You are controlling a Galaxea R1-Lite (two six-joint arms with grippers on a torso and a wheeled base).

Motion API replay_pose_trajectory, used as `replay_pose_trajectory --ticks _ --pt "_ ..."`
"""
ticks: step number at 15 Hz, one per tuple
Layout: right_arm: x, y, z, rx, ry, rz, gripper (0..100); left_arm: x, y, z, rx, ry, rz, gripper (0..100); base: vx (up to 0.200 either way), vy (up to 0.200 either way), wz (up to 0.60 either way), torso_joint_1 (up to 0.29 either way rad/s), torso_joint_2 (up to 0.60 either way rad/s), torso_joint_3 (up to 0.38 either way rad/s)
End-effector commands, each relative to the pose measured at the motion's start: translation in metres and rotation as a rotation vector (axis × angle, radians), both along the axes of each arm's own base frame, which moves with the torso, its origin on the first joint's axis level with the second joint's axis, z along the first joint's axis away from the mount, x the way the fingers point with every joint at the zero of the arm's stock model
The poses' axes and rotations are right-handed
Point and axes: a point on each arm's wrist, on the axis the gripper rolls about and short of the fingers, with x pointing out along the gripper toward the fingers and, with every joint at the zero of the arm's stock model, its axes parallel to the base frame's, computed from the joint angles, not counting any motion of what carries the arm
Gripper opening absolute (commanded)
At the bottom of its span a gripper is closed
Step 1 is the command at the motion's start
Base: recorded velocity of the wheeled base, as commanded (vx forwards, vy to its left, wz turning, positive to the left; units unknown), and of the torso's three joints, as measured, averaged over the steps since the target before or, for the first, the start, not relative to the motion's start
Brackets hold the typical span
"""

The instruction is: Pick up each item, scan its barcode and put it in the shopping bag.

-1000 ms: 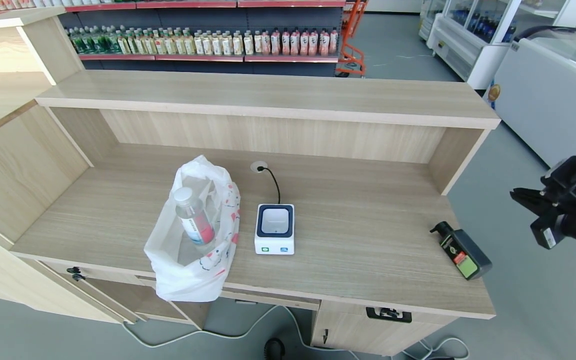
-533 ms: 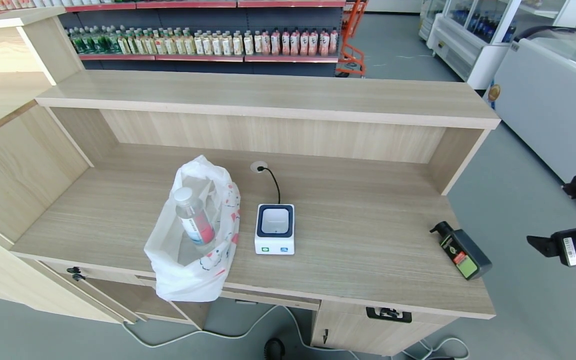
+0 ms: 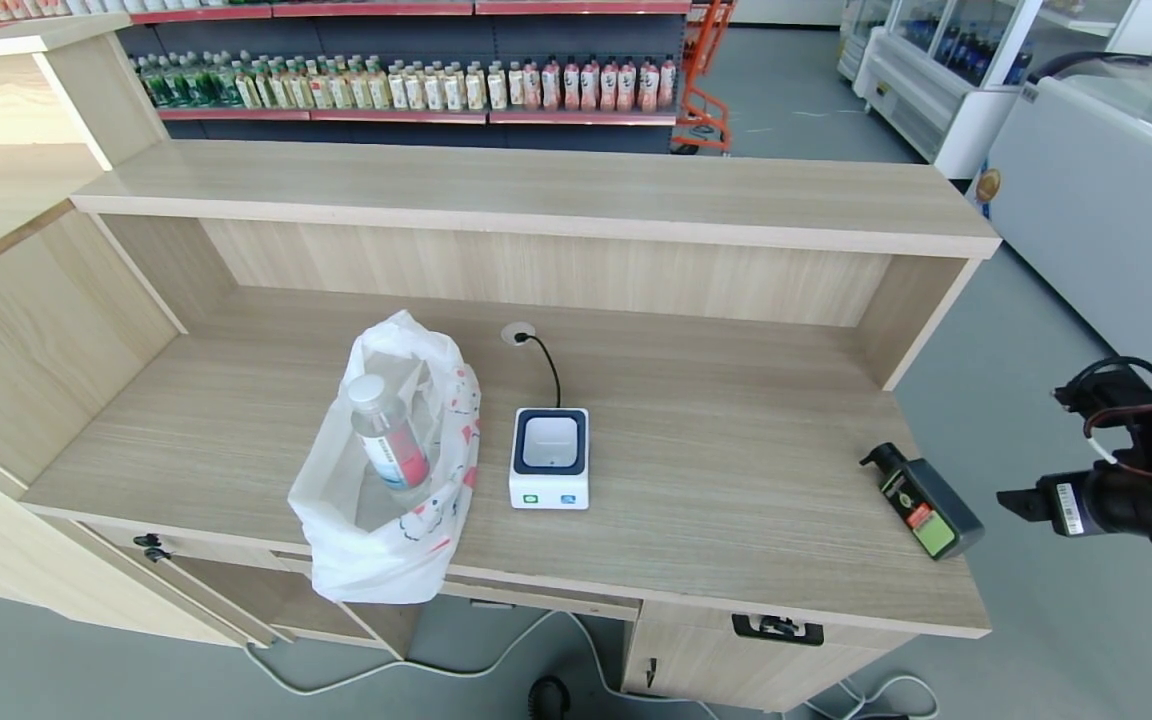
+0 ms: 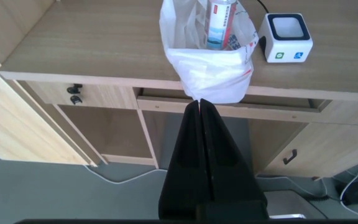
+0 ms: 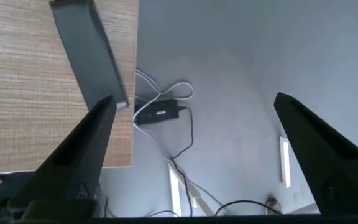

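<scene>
A dark pump bottle [image 3: 924, 501] with a green and red label lies on the wooden counter [image 3: 716, 450] near its right end. In the right wrist view this pump bottle [image 5: 91, 53] is beside one finger, at the counter's edge. My right gripper [image 5: 194, 102] is open and empty, over the floor just off the counter. My right arm [image 3: 1136, 490] hangs right of the counter. A white shopping bag [image 3: 376, 530] stands at the front left with a clear bottle [image 3: 388, 436] upright in it. The white scanner [image 3: 549, 457] sits beside it. My left gripper [image 4: 200, 106] is shut and empty, above the counter's front edge by the bag [image 4: 211, 68].
A raised shelf and side walls [image 3: 536, 190] enclose the counter's back and left. The scanner's cable [image 3: 544, 362] runs to a hole behind it. Drawers and cupboard doors [image 4: 104, 106] are under the counter. Cables [image 5: 166, 106] lie on the floor by the right end.
My right arm has dropped lower beside the counter's right end, turned, and then come slightly left toward the dark pump bottle. Nothing on the counter has moved.
</scene>
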Motion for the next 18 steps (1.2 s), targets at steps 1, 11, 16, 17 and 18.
replay_pose_trajectory --ticks 1,11,16,17,18 --pt "0.019 0.008 -0.022 0.054 0.046 0.044 100 0.0 0.0 0.0 0.0 0.0 0.0 0 0.0 0.0 0.0 0.0 0.0 0.0" --pt "0.052 0.017 -0.058 0.118 0.043 0.118 100 0.0 0.0 0.0 0.0 0.0 0.0 0 0.0 0.0 0.0 0.0 0.0 0.0" --pt "0.056 0.018 -0.067 0.142 0.051 0.114 0 0.0 0.0 0.0 0.0 0.0 0.0 0 0.0 0.0 0.0 0.0 0.0 0.0" --pt "0.057 0.018 -0.067 0.144 0.051 0.115 0 0.0 0.0 0.0 0.0 0.0 0.0 0 0.0 0.0 0.0 0.0 0.0 0.0" --pt "0.058 0.018 -0.069 0.145 0.051 0.116 0 0.0 0.0 0.0 0.0 0.0 0.0 0 0.0 0.0 0.0 0.0 0.0 0.0"
